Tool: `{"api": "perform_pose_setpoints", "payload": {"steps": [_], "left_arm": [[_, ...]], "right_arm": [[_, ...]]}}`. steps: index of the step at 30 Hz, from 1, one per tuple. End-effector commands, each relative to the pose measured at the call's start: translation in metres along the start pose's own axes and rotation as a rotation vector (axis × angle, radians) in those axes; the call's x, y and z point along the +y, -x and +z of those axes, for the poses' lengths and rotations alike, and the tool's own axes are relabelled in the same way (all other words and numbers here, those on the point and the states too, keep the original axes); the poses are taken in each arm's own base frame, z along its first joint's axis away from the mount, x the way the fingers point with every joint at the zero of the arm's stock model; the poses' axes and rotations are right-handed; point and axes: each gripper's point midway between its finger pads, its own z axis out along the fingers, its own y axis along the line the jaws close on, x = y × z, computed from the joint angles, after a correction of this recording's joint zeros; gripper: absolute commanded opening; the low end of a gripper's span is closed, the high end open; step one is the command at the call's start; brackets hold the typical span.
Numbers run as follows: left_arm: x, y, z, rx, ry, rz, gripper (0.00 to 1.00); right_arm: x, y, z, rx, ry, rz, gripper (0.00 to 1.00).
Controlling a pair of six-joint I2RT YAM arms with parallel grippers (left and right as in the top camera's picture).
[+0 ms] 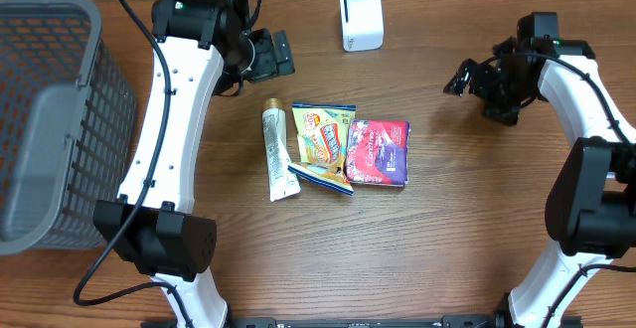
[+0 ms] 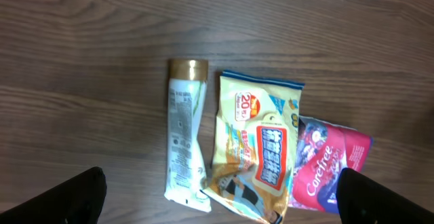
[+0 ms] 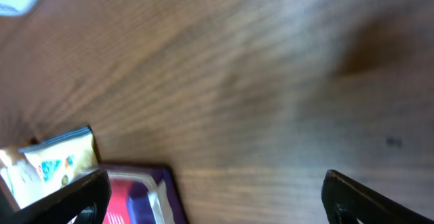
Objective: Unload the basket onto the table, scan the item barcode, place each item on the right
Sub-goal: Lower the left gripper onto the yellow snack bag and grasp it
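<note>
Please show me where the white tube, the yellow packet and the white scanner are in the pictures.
white tube [image 2: 183,142], left wrist view, middle of its body.
yellow packet [image 2: 258,146], left wrist view, centre of its printed front.
white scanner [image 1: 361,16], overhead view, centre of its visible face.

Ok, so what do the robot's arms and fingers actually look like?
The left arm and right arm both have white links with black joints and bases. Black cables loop beside the left one, and a small green light glows on its upper joint. The fingers are black.
</note>
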Motion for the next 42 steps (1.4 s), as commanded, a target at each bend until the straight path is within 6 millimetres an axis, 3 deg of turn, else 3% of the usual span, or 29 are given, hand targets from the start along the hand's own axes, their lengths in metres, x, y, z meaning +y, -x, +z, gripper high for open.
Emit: {"api": "perform_pose_setpoints", "payload": {"steps": [1, 5, 10, 13, 16, 18, 20, 30, 34, 37, 42], "left_arm": [[-0.025, -0.011, 0.0, 0.061, -0.124, -0.029, 1.0], [-0.054, -0.041, 0.008, 0.177, -0.222, 0.126, 1.0], [-0.067, -0.095, 0.031, 0.345, -0.183, 0.267, 1.0], [-0.072, -0.114, 0.05, 0.384, -0.174, 0.33, 0.99], [-0.071, -0.123, 0.076, 0.386, -0.15, 0.353, 0.6], [-0.064, -0.125, 0.093, 0.376, -0.111, 0.324, 0.25], [-0.053, -0.125, 0.114, 0.358, -0.067, 0.265, 0.04], [-0.043, -0.132, 0.177, 0.278, -0.102, 0.244, 0.04], [-0.012, -0.133, 0.195, 0.233, 0.028, 0.231, 0.04], [0.025, -0.13, 0.194, 0.205, 0.217, 0.188, 0.04], [0.06, -0.118, 0.171, 0.202, 0.386, 0.123, 0.04]], "right_arm": [[0.005, 0.011, 0.001, -0.039, 0.021, -0.019, 1.0], [0.008, 0.02, 0.0, -0.076, 0.034, -0.036, 1.0], [0.008, 0.02, 0.0, -0.077, 0.034, -0.037, 1.0], [0.008, 0.02, 0.0, -0.077, 0.034, -0.037, 1.0], [0.008, 0.02, 0.0, -0.077, 0.034, -0.037, 1.0], [0.008, 0.02, 0.0, -0.077, 0.034, -0.037, 1.0], [0.008, 0.02, 0.0, -0.077, 0.034, -0.037, 1.0], [0.008, 0.02, 0.0, -0.077, 0.034, -0.037, 1.0], [0.008, 0.02, 0.0, -0.077, 0.034, -0.037, 1.0], [0.008, 0.02, 0.0, -0.077, 0.034, -0.037, 1.0], [0.008, 0.02, 0.0, -0.077, 0.034, -0.037, 1.0]]}}
